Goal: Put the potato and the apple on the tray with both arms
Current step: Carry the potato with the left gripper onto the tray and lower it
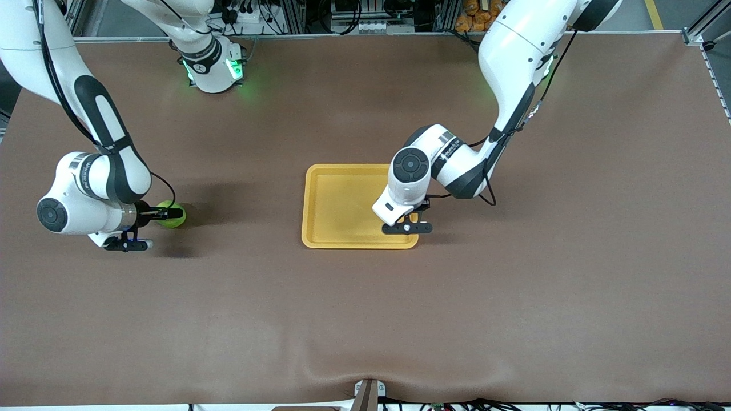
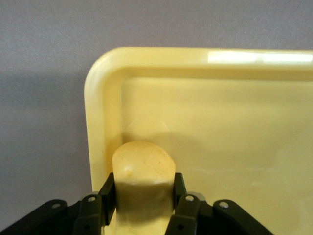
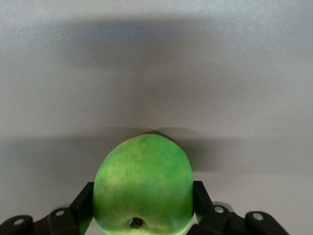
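Note:
The yellow-orange tray (image 1: 337,200) lies mid-table. My left gripper (image 1: 406,221) hangs low over the tray's corner nearest the camera, at the left arm's end, and is shut on the potato (image 2: 143,166). Its black fingers (image 2: 108,193) press both sides of the potato, just inside the tray's rim (image 2: 102,98). In the front view the hand hides most of the potato. Toward the right arm's end, the green apple (image 1: 172,214) rests on the table. My right gripper (image 1: 164,214) is down at the apple (image 3: 143,188), shut on it, with a finger (image 3: 84,205) on either side.
A brown cloth (image 1: 514,285) covers the whole table. The right arm's green-lit base (image 1: 214,68) stands at the edge farthest from the camera. A small bracket (image 1: 368,394) sits at the edge nearest it. Racks and cables line the robots' edge.

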You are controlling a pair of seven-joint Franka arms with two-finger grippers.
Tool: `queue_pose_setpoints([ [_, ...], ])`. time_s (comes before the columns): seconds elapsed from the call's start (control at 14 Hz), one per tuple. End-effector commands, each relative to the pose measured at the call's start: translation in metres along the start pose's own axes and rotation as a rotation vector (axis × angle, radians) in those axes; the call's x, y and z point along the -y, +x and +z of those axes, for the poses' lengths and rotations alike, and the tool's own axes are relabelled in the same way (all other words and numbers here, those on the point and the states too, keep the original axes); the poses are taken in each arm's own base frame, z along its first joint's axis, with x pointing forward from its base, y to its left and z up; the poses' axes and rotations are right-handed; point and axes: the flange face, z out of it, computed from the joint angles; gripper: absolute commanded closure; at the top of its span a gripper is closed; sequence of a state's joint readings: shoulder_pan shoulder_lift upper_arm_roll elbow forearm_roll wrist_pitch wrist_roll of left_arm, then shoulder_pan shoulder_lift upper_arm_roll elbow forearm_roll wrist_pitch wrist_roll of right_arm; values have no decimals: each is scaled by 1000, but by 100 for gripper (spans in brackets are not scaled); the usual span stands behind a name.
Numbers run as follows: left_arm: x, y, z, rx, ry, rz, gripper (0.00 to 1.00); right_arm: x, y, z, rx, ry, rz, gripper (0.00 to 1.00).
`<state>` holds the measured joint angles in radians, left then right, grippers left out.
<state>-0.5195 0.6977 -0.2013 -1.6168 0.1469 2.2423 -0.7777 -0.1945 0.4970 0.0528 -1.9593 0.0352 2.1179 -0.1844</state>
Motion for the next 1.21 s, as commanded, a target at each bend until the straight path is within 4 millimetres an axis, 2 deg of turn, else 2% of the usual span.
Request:
queue_pose_setpoints([
  [0.0,-6,2,0,-13,26,-8,85,-1,1,-23,-1,20,-41,100],
  [0.29,-5,2,6,-6,30,-8,74,2,7,-52,25,27,-44,100],
  [0.5,-7,0,11,-4,38,-2,57,11,11,-62,26,40,-47,100],
  [0.57,-6,0,11,-14,48,10,42,18,12,-68,32,45,-40,100],
  [0.64,-6,0,12,-21,57,15,13,26,14,-75,38,46,-27,100],
  [0.71,-6,1,11,-23,57,7,0,36,14,-80,55,42,-3,100],
  [0.93,-6,2,5,-33,54,6,0,73,18,-84,63,28,63,100],
  [1.14,1,11,-25,-68,33,-6,0,104,16,-84,80,28,117,100],
])
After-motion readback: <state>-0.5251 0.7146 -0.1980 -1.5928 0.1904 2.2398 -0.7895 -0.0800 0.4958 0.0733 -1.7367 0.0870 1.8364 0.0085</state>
